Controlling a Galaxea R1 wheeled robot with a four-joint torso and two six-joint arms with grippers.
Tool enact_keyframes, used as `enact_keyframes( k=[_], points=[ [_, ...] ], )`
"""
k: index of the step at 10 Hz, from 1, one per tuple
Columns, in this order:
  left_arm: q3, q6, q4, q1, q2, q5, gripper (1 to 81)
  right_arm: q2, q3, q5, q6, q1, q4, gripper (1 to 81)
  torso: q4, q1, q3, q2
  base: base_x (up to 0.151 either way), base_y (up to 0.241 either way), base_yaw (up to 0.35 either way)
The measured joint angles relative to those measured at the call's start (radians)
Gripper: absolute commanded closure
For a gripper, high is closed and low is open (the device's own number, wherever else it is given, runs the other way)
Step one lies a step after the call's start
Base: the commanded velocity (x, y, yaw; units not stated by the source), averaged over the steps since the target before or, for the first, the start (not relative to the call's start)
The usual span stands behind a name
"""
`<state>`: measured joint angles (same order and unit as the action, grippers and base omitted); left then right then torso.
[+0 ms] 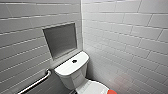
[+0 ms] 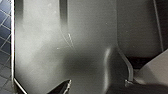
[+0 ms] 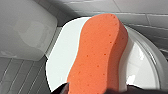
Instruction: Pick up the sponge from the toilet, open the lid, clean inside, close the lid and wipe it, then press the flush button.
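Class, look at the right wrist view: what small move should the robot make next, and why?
Probably keep the right hand's grip on the sponge and move it aside. The sponge is held in that hand, just above the closed lid, and must be out of the way before the lid opens.

sponge (image 1: 111,92): the head view shows just a small orange bit; the bottom edge cuts off the rest. In the right wrist view one end runs off the picture, held in the jaws.
lid (image 3: 61,60): the sponge hides its middle.
toilet (image 1: 72,72): the bowl is cut off at the bottom edge.
flush button (image 1: 74,61): a tiny dark dot, too small to see well.
grab bar (image 1: 35,83): its low end is cut off.
grey thing (image 2: 62,45): blurry; I cannot tell what it is.
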<state>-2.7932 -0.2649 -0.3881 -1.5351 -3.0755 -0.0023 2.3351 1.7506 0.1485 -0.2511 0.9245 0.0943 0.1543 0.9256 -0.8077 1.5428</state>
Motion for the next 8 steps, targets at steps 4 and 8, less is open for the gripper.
enact_keyframes(
  k=[4, 8],
  points=[
    [0.001, 0.000, 0.000, 0.000, 0.000, -0.004, 1.0, 0.016, 0.028, 0.006, -0.040, -0.034, 0.000, 1.0, 0.000, 0.000, -0.031, 0.001, 0.000, 0.000, 0.000],
    [0.001, 0.000, 0.000, 0.007, 0.000, -0.005, 1.0, 0.017, 0.038, 0.009, -0.058, -0.035, 0.000, 1.0, 0.000, 0.001, -0.143, 0.000, 0.000, 0.000, 0.000]
  ],
)
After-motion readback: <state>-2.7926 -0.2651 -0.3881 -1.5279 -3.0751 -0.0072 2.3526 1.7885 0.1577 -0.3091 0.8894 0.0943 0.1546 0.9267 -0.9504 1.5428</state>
